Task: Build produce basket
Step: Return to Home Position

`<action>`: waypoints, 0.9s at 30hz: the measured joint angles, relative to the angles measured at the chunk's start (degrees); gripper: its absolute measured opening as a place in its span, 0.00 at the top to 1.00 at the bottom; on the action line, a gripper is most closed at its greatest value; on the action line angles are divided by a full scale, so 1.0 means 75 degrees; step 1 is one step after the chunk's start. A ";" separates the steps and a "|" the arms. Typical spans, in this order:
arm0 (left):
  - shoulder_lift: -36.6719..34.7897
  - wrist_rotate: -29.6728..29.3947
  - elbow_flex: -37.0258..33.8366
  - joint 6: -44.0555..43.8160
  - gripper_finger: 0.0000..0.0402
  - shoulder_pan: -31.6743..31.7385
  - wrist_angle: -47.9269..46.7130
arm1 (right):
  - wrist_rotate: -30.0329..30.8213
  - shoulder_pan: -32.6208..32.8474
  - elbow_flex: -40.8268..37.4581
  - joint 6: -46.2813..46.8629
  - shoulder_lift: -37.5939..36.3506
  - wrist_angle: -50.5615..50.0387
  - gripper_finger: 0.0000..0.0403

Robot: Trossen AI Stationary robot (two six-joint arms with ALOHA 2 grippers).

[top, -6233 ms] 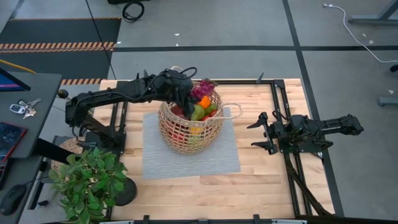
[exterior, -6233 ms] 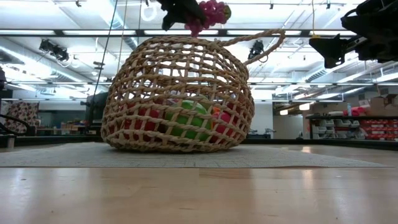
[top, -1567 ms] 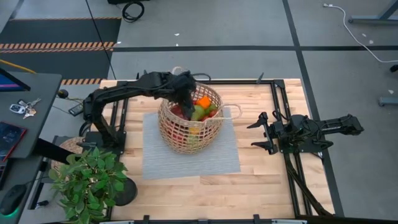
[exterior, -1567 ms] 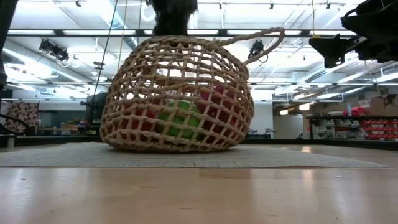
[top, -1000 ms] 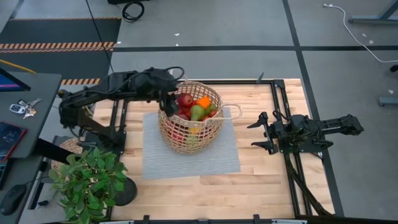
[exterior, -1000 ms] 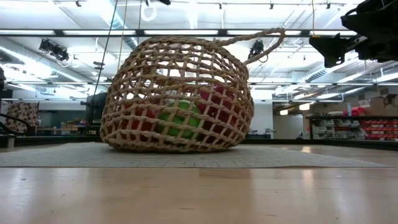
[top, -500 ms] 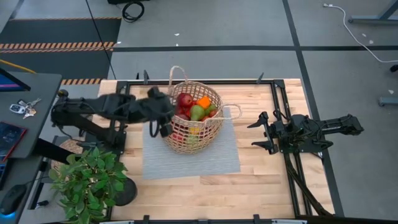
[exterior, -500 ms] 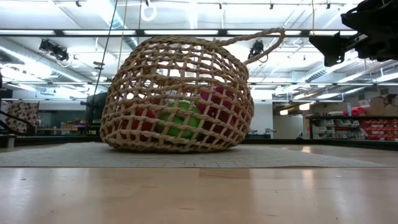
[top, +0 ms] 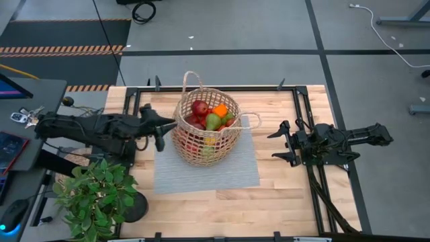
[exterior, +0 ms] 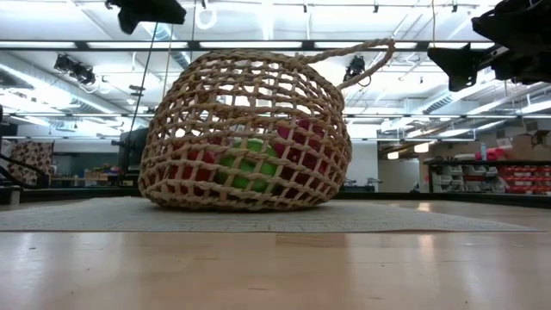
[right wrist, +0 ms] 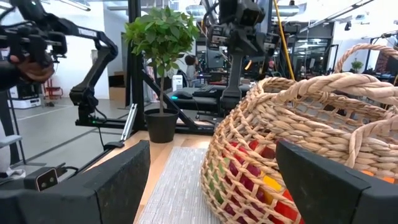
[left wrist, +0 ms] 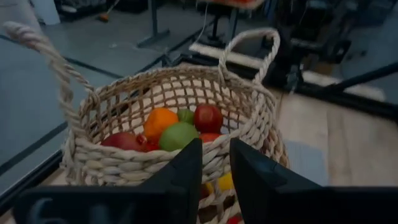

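On grey ribbed mat, round open-weave wicker basket w/ glossy produce; left gripper nearly closed, empty; right gripper wide.

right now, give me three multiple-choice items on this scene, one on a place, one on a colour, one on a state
1. Where does the basket stand?
A. on the grey mat
B. on bare wood
C. on the floor

2. What colour is the piece at the far side of the pile, the apple?
A. blue
B. red
C. white

3. How is the right gripper?
A. shut on a pear
B. inside the basket
C. open, holding nothing

Answers:
1 A: the high view shows the mat under and around the basket.
2 B: it shows red beside the orange piece.
3 C: its fingers stand apart, off the mat to the right, while the left gripper hangs empty at the basket's left.
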 joint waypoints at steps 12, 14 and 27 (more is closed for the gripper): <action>-0.2255 -0.0022 -0.2717 0.0014 0.82 0.0000 0.2124 | 0.0000 0.0000 0.0000 0.0001 0.0001 0.0003 0.13; -0.2548 -0.0022 -0.3073 0.0005 0.83 0.0000 0.2386 | 0.0000 0.0001 0.0000 0.0000 0.0001 0.0002 0.13; -0.3692 -0.0016 -0.4937 -0.0112 0.84 0.0000 0.3882 | 0.0000 -0.0001 0.0000 0.0001 0.0001 0.0000 0.13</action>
